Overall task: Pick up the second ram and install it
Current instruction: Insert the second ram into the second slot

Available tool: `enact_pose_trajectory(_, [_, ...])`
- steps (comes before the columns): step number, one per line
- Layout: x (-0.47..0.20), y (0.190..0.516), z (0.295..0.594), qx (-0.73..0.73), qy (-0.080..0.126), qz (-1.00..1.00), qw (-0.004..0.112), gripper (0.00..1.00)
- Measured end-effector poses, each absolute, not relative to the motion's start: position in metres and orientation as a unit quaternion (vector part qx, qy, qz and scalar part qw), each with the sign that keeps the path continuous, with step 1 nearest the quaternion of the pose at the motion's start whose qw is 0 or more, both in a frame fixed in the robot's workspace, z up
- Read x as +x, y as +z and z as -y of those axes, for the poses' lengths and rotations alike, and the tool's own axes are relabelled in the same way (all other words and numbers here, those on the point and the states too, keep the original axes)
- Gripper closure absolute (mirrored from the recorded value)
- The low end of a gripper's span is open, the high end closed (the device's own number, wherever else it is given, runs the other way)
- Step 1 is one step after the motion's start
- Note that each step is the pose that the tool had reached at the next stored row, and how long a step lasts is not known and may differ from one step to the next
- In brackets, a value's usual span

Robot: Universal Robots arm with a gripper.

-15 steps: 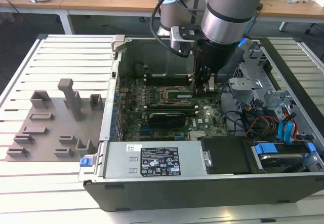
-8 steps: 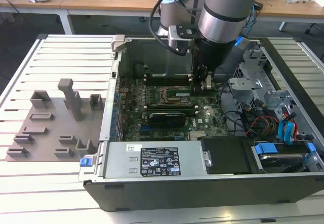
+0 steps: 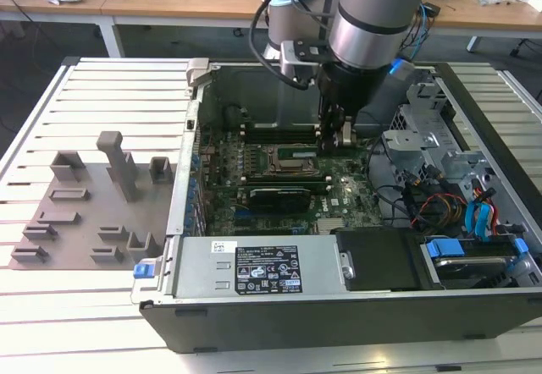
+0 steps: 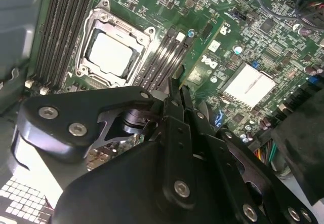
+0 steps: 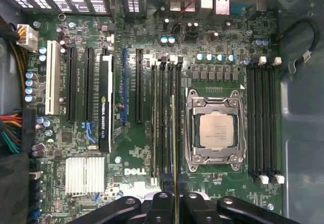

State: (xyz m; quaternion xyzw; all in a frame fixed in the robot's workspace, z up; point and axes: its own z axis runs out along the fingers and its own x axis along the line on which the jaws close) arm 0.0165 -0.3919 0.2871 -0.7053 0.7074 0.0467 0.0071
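Observation:
The second ram (image 5: 174, 133) is a thin green stick, seen edge-on in the first wrist view. It runs along the black memory slots (image 5: 163, 127) just beside the processor socket (image 5: 215, 130). My gripper (image 5: 175, 188) is shut on its end, one black finger on each side. In the second wrist view the gripper (image 4: 177, 88) pinches the green stick (image 4: 199, 52) above the same slots. In the exterior view the gripper (image 3: 336, 137) reaches down into the open computer case, with the ram (image 3: 294, 151) level beside the socket. I cannot tell whether the stick sits in a slot.
A second bank of memory slots (image 5: 263, 122) lies on the socket's other side. A graphics card (image 5: 105, 102) and a finned heatsink (image 5: 85, 174) are nearby on the board. Drive cages and cables (image 3: 457, 188) fill the exterior view's right. A grey holder plate (image 3: 85, 213) lies outside the case.

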Motion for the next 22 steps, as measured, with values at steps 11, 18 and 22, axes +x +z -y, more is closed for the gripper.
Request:
enact_pose_trajectory(11, [-0.003,0.278,0.387,-0.692,0.046,-0.720,0.008,0.86])
enact_pose_trajectory(18, [-0.005,0.274,0.387,-0.692,0.046,-0.720,0.008,0.86])
enact_pose_trajectory(22, [-0.005,0.271,0.386,-0.692,0.046,-0.720,0.008,0.86])
